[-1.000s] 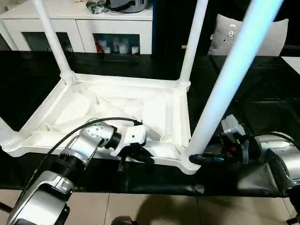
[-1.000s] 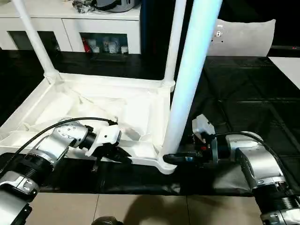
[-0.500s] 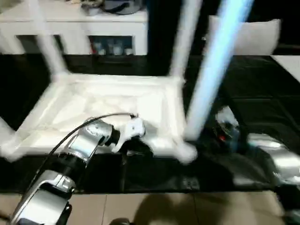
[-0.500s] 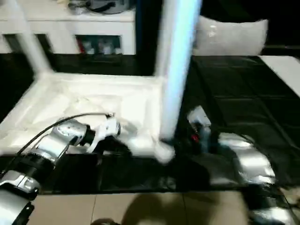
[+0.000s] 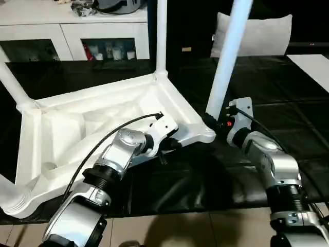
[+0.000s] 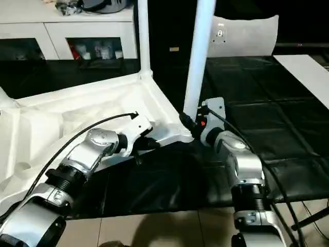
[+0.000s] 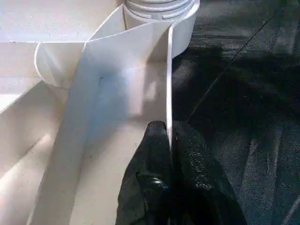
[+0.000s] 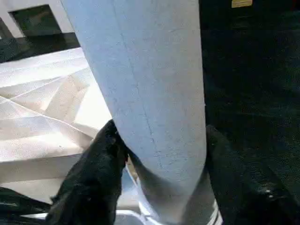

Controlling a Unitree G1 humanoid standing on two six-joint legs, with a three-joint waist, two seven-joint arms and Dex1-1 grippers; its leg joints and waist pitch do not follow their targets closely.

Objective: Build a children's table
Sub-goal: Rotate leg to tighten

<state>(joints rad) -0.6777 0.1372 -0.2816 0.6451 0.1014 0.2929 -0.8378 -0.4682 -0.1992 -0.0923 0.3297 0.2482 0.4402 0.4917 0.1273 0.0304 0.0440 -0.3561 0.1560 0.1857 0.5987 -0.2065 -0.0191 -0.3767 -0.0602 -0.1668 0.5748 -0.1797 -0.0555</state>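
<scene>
The children's table lies upside down on the black work table, its white ribbed top [image 5: 77, 128] turned at an angle. Legs stand in its far corner [image 5: 161, 36], left corner [image 5: 11, 85] and near-left corner [image 5: 6, 191]. A fourth leg [image 5: 229, 56] rises from the near-right corner socket [image 5: 205, 135]. My left gripper [image 5: 172, 145] is shut on the top's thin rim wall [image 7: 168, 93] close to that socket. My right gripper [image 5: 209, 121] is closed around the base of the fourth leg [image 8: 154, 93], one finger [image 8: 101, 159] on each side of the tube.
A white cabinet with glass doors [image 5: 77, 31] stands behind the black work table [image 5: 293, 128]. A white cushion [image 5: 262, 33] leans at the back right. The work table's front edge runs just below my forearms, with tiled floor [image 5: 180, 231] beneath.
The table top has swung round on the work table, its near-right corner moving away from the front edge. Both grippers went with it and kept their holds. The camera also shifted.
</scene>
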